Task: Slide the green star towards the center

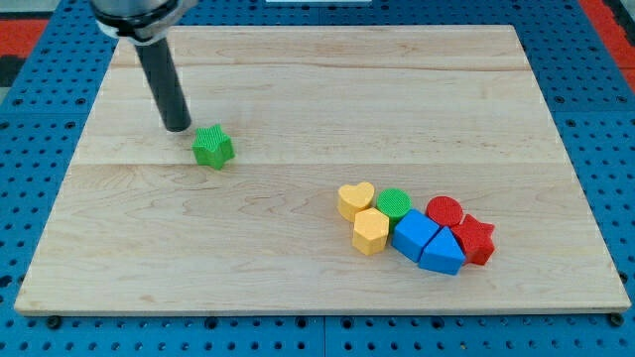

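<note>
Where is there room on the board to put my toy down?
Bare wood spreads between the green star and the cluster at the view's lower right, along the top right, and at the bottom left. It is crowded where the yellow heart and red star huddle. My tip sits just left of the green star.

Block inventory, counted by colour. Total on the wooden board (298,89): eight blocks.

Green: two. One green star (212,147), just beside my tip (178,128) on its right. One green round block (393,204), well apart from my tip.

Yellow: two. One yellow heart (355,199) and one yellow block (370,232), its shape unclear.

Blue: two. One blue block (414,234) and a second blue block (443,252), touching.

Red: two. One red round block (444,211) and one red star (476,239).

Rods: one. Boards: one.
</note>
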Tool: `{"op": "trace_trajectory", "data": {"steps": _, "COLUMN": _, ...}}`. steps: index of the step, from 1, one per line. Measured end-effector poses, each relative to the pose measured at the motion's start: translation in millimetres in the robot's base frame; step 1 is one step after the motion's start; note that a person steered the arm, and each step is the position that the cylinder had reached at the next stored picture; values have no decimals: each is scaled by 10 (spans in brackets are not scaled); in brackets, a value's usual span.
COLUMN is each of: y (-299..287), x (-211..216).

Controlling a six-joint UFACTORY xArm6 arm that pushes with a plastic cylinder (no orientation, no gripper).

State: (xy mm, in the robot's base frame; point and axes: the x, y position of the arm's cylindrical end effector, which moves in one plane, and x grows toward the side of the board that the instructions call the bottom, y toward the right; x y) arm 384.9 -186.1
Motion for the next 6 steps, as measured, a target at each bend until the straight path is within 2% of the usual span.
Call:
{"op": "trace_trajectory", "data": {"steps": 3, "y": 241, "x": 495}}
{"op": "trace_trajectory", "data": {"steps": 6, "y": 604, "x": 543}}
